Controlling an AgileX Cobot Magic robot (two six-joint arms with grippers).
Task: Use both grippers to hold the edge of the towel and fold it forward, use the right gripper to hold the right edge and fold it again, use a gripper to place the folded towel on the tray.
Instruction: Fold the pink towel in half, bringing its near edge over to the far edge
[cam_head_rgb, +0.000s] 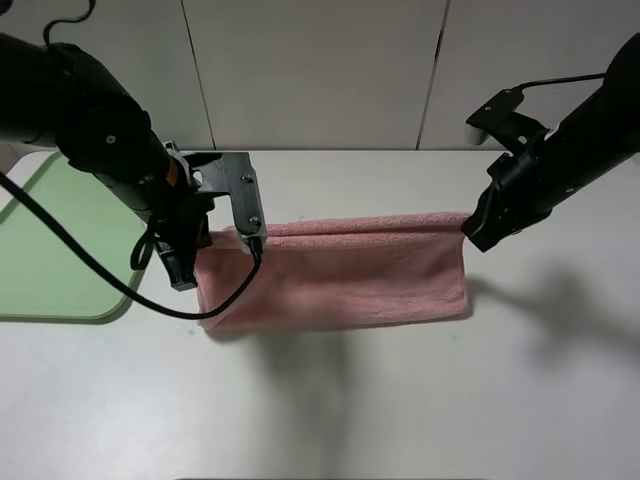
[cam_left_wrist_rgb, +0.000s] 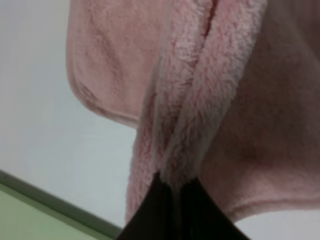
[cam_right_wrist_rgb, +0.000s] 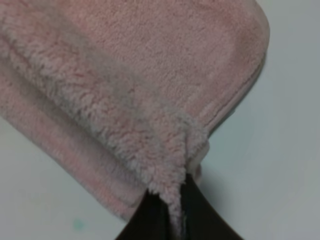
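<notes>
Here the pink towel (cam_head_rgb: 340, 275) is in the middle of the white table (cam_head_rgb: 400, 400), stretched out long from side to side. Its top edge is lifted up and pulled in a fairly straight line, and the rest hangs down with the bottom part lying on the table. The left gripper (cam_head_rgb: 252, 238) pinches the top edge at the left end of the towel. In the left wrist view its dark fingers (cam_left_wrist_rgb: 150, 215) are closed tight together with a fluffy ridge of towel (cam_left_wrist_rgb: 200, 100) squeezed between them. The right gripper (cam_head_rgb: 470, 228) pinches the top edge at the right end. In the right wrist view the right gripper (cam_right_wrist_rgb: 172, 200) is closed tight too, with a bunched bit of towel (cam_right_wrist_rgb: 125, 75) caught in it and a rounded corner of the towel lying flat underneath. A green tray (cam_head_rgb: 50, 250) sits on the table at the left, just beside the towel's left end but not touching it. Its green rim (cam_left_wrist_rgb: 30, 220) shows in the left wrist view as well. Behind the table is a plain pale wall (cam_head_rgb: 320, 70) made of panels.
</notes>
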